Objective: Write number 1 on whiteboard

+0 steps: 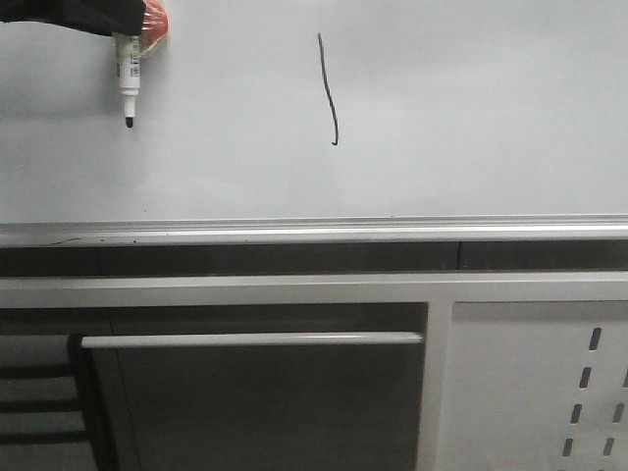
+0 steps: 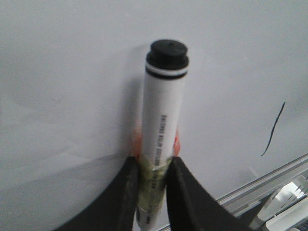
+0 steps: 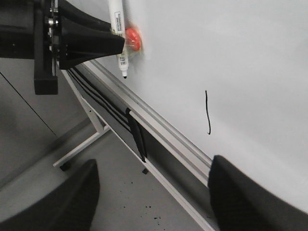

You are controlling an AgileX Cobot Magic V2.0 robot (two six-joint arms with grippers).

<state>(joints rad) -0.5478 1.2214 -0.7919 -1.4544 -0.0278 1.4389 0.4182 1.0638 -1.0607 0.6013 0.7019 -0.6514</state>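
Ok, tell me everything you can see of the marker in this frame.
The marker is a white plastic barrel with small dark print along it, a black writing tip and a black end cap. The left claw is shut on its barrel, with something orange-red at the grip. In the front view it hangs nearly upright, tip down, in front of the whiteboard, well left of the number 1. Whether the tip touches the board cannot be told.

you see the whiteboard (image 1: 471, 108) standing upright, a plain glossy white-grey sheet filling the upper part of the front view, with a silver rail (image 1: 314, 231) along its lower edge. the 1 (image 1: 328, 90) is a thin black, slightly wavy vertical stroke near the board's middle, with a tiny hook at its bottom end, well above the rail.
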